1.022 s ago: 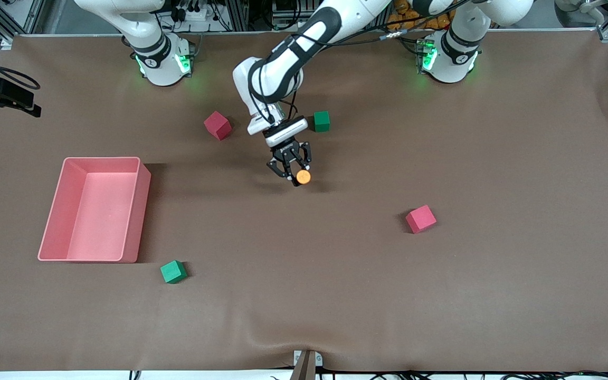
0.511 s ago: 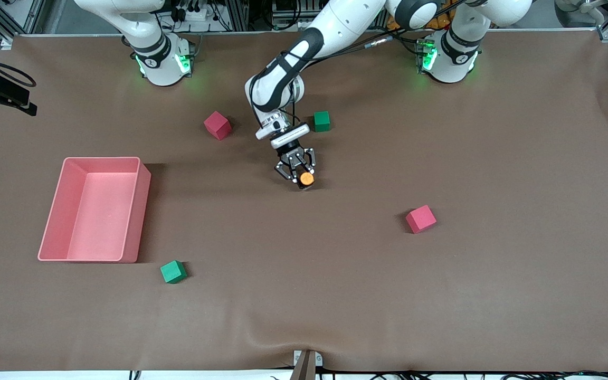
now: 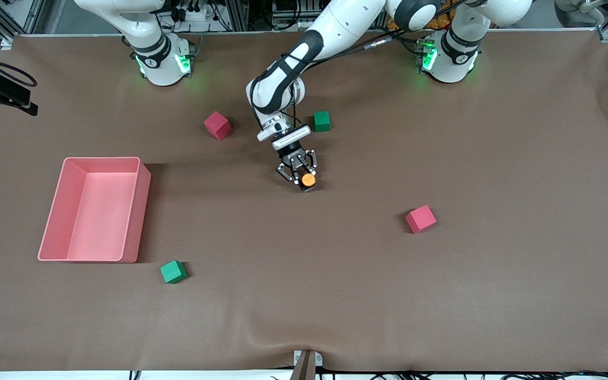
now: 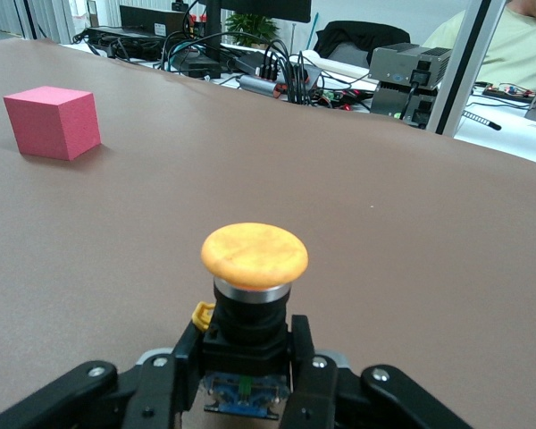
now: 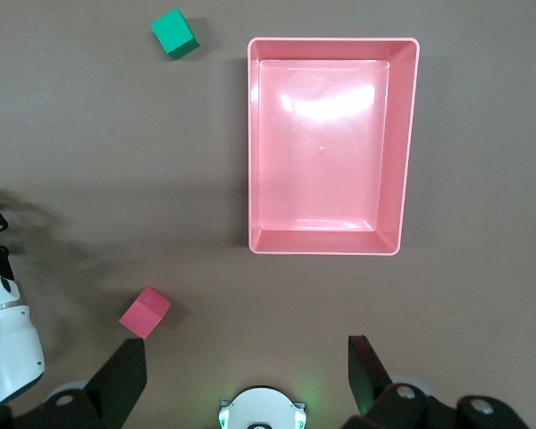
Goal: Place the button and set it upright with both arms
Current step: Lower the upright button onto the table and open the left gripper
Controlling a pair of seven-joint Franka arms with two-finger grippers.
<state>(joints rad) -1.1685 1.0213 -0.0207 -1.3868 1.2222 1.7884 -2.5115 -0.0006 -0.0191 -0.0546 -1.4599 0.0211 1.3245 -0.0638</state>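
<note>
While my right claw point(image 5: 241, 380) waits spread wide high over the pink bin point(image 5: 402, 143), my left claw point(image 3: 300, 175) pinches the button point(image 3: 308, 180) by its black body at mid-table, orange cap up. I read no writing anywhere.

We see the left gripper point(image 3: 302, 177) has sunk lower, carrying the button point(image 3: 308, 180) slightly away from the nearby green cube point(image 3: 322, 121), down to the desk point(image 3: 494, 158).
</note>
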